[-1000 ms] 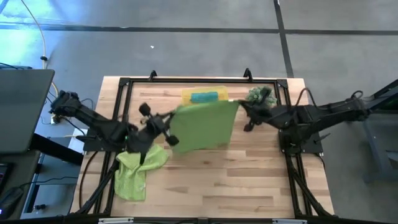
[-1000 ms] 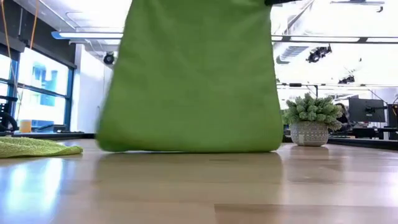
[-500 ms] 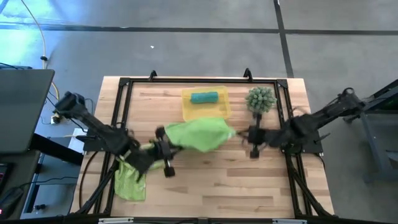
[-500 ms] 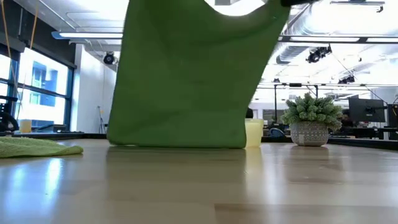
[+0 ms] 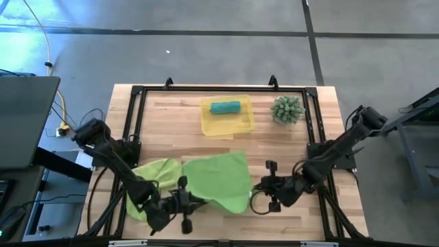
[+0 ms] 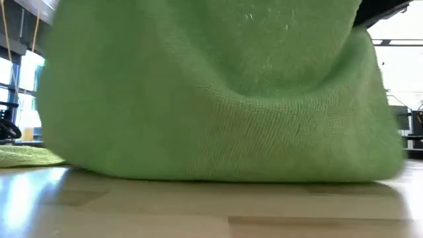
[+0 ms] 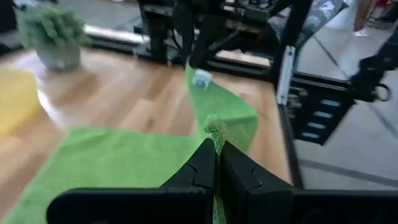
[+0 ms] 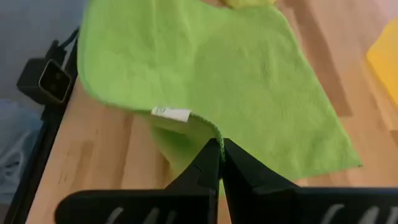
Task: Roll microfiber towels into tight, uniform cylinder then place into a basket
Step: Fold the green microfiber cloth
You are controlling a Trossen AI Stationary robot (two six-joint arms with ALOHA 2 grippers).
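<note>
Two hands are on one lime-green towel [image 5: 218, 180], and I have them low over the near half of the worktop [image 5: 288, 147]. My left hand [image 5: 184, 203] is pinched shut on the towel's near-left corner, and its wrist view shows the cloth bunched between the closed fingers [image 7: 208, 165]. My right hand [image 5: 269, 195] is clamped on the near-right corner, the one with the white label [image 8: 171, 114].

Between them the towel sags onto the wood, its far edge already lying flat toward the basket [image 5: 241, 125], its near edge still lifted. From the low view it fills almost everything I can see.

What matters next, as I judge it: the held edge runs left to right between my two hands, so any roll would have its long axis across the worktop and travel away from me, toward the basket.

A rolled teal towel [image 5: 225, 107] already sits in the basket. The second lime-green towel [image 5: 147, 185] lies crumpled just beside my left hand, partly under that arm. A spiky potted plant [image 5: 287, 109] stands well clear.
</note>
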